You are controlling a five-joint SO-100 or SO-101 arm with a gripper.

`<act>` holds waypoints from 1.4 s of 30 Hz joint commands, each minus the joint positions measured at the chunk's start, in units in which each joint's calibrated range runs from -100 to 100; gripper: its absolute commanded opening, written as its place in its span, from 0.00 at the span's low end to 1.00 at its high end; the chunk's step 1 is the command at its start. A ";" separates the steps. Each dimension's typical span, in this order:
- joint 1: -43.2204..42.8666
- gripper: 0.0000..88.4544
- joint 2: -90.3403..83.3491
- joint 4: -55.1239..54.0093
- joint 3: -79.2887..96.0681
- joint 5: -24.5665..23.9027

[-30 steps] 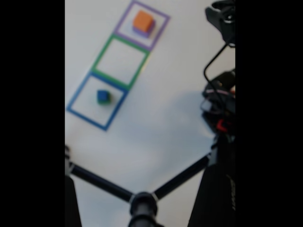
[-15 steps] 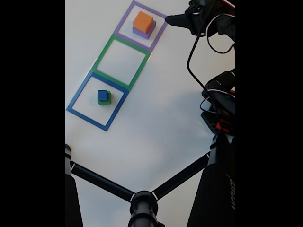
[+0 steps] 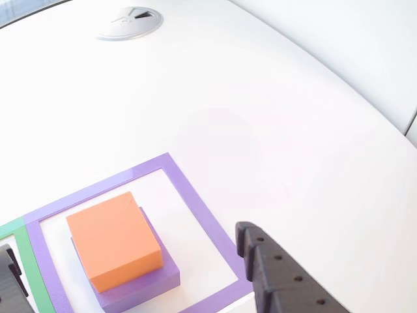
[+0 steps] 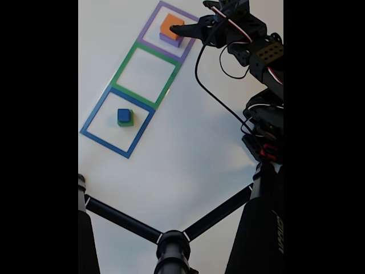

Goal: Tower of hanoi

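Note:
An orange cube point(image 3: 114, 238) sits on a wider flat purple block point(image 3: 146, 283) inside the purple square outline point(image 3: 195, 205). In the fixed view this stack point(image 4: 170, 25) is at the top. My gripper point(image 3: 124, 241) is open, with one black finger point(image 3: 273, 274) at the lower right and the other finger point(image 3: 8, 270) at the lower left edge. It hovers at the stack without touching it. In the fixed view the gripper point(image 4: 190, 16) reaches in from the right, its lower fingertip over the cube. A small blue cube on a green block point(image 4: 124, 117) rests in the blue square outline point(image 4: 91, 123).
A green square outline point(image 4: 122, 65) lies between the purple and blue ones. The arm's base and cables point(image 4: 263, 125) stand at the right. Black tripod legs point(image 4: 131, 225) cross the bottom of the fixed view. A round grey cap point(image 3: 130, 23) is set in the table at the far side.
The arm has swung left from the right edge, and the gripper has come over the orange cube. The blocks have not moved.

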 commanded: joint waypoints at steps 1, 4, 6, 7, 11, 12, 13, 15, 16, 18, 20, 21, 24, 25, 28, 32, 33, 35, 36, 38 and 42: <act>-0.60 0.48 9.44 -17.13 1.16 0.36; -1.55 0.48 16.30 -25.80 1.80 0.36; -1.84 0.48 20.50 -30.33 1.62 0.36; -1.94 0.49 22.68 -32.60 1.53 0.36; -2.13 0.49 31.72 -42.32 1.16 0.36; -2.42 0.49 33.82 -44.42 0.98 0.36; -2.80 0.49 35.60 -46.12 0.80 0.36; -3.38 0.50 39.31 -49.28 -0.02 0.36; -3.57 0.50 41.01 -50.25 -0.57 0.36; -3.95 0.50 44.48 -52.11 -2.02 0.36; -4.24 0.49 47.71 -54.38 -3.20 0.36; -4.43 0.49 49.16 -55.27 -3.84 0.36; -5.20 0.49 52.47 -57.13 -5.29 0.36; -5.49 0.49 53.44 -57.78 -5.57 0.36; -6.16 0.49 55.54 -59.56 -6.02 0.36; -7.12 0.48 57.72 -60.78 -7.11 0.36; -7.31 0.48 58.20 -60.94 -7.47 0.36; -7.79 0.48 58.85 -60.94 -8.29 0.36; -7.98 0.47 59.25 -60.94 -8.84 0.36; -8.17 0.44 59.82 -60.86 -9.66 0.36; -8.75 0.25 60.87 -60.78 -10.29 0.36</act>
